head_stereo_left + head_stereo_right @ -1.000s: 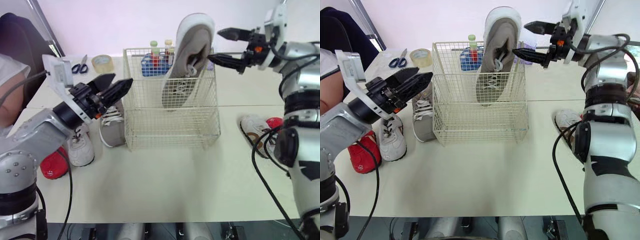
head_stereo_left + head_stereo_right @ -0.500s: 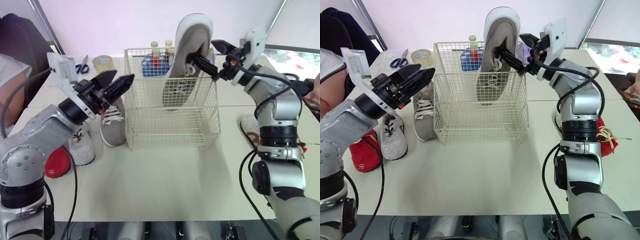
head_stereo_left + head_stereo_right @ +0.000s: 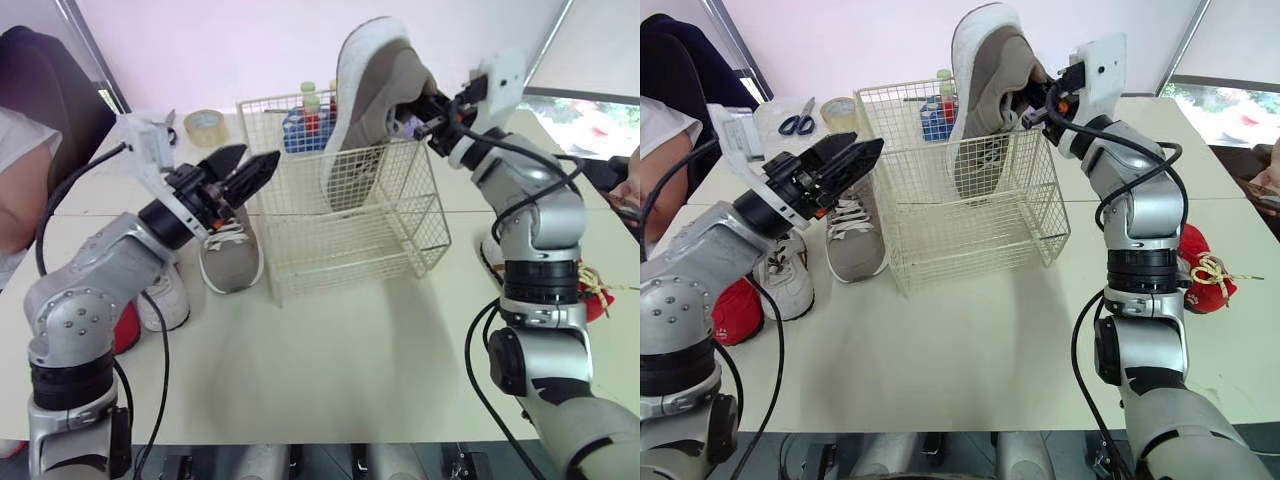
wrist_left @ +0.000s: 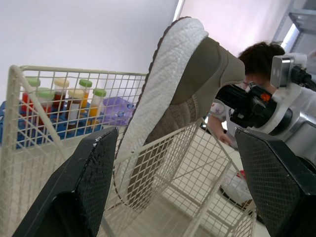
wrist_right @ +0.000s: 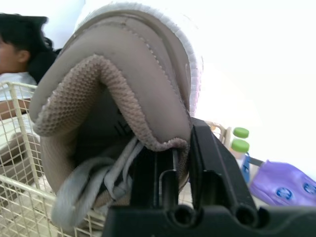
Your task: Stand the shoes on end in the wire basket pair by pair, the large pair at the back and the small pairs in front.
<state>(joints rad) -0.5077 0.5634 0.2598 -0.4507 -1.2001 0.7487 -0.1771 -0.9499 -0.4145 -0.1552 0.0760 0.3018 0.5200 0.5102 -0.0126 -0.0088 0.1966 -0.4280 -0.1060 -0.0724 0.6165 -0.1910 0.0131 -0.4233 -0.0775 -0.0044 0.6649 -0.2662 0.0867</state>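
The wire basket (image 3: pixel 335 240) stands tilted and turned on the table. A large taupe shoe (image 3: pixel 375 90) stands on end inside it, heel up and leaning left. My right gripper (image 3: pixel 422 112) is shut on the shoe's collar edge (image 5: pixel 163 145), with one finger (image 5: pixel 207 153) outside the rim. My left gripper (image 3: pixel 248 170) is open, just off the basket's left side, its fingers (image 4: pixel 91 173) spread with nothing between them. The matching taupe shoe (image 3: pixel 228 252) lies on the table left of the basket. Beside it are a small white shoe (image 3: pixel 165 295) and a red shoe (image 3: pixel 732 312).
A red shoe (image 3: pixel 1205 282) and a partly hidden white shoe (image 3: pixel 492 248) lie right of the basket. Behind the basket are a blue rack of capped bottles (image 3: pixel 308 118), a tape roll (image 3: pixel 205 125) and scissors (image 3: pixel 795 123). A person sits at far left (image 3: pixel 25 190).
My right gripper has moved in and shut on the shoe's collar. The shoe now leans left and the basket has tipped and turned. My left gripper has moved closer to the basket.
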